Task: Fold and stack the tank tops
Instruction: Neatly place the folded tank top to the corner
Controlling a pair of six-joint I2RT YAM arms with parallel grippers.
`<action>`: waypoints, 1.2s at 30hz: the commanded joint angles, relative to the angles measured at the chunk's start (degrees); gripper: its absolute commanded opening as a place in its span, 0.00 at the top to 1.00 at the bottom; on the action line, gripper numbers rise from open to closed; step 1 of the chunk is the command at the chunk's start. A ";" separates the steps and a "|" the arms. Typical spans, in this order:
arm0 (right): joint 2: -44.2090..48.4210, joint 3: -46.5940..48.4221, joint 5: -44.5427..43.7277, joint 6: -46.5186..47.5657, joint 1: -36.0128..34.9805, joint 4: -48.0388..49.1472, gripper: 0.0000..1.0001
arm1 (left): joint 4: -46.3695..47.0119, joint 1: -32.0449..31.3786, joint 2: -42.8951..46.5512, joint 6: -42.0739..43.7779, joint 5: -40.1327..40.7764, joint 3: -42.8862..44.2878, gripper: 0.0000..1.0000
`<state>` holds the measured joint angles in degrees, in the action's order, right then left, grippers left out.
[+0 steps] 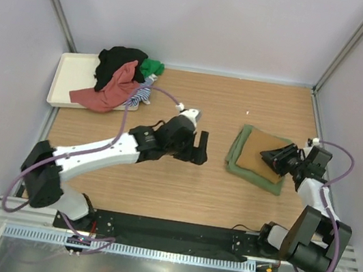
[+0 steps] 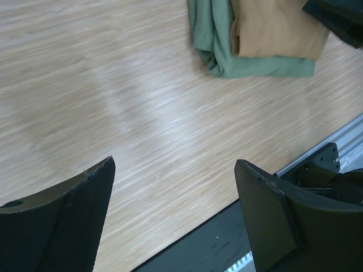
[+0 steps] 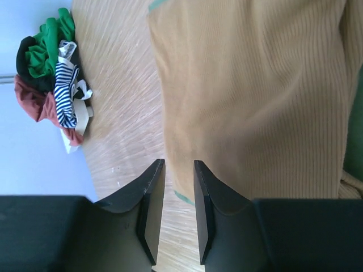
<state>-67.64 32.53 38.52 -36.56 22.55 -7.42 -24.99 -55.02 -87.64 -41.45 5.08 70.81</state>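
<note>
Mustard top (image 1: 251,164) folded on the olive top (image 1: 234,155). Right claw (image 3: 178,165) low over it, jaws almost together, nothing visibly pinched. Left claw (image 2: 176,170) wide open, empty, over bench (image 1: 178,198) just left of the olive top. Risk: right claw snags the ribbed cloth on pull-back and skews both tops. Tangled pile (image 1: 118,78) far left of the olive top: one grab may lift several.

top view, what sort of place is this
Probably a lab robot cell: plain walls box in a wooden table, left arm and right arm mount on a black plate, tank tops heap on a tray.
</note>
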 commanded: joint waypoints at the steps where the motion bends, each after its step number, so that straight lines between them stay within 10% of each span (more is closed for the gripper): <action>1: -1.00 -3.34 3.77 -4.23 -0.05 12.96 0.67 | 5.21 0.01 10.00 1.90 5.63 -6.44 0.14; 11: -10.17 -3.45 -6.07 -0.91 -0.39 13.09 0.67 | 5.66 0.09 27.94 -1.62 16.07 -23.69 0.04; 17: 7.13 -0.54 -15.75 2.10 -3.20 4.35 0.34 | 3.55 0.88 32.88 0.14 23.65 -27.47 0.00; 28: 19.03 -6.42 -33.76 9.56 -37.88 8.83 0.17 | 16.63 1.15 39.38 11.28 31.92 -38.89 0.00; 36: 21.32 -14.51 -42.04 15.02 -50.05 17.00 0.01 | 22.00 1.06 38.42 16.66 31.92 -44.08 0.00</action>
<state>-47.62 19.84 2.63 -26.17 -24.58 2.63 -9.78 -54.19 -49.01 -28.21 34.70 27.97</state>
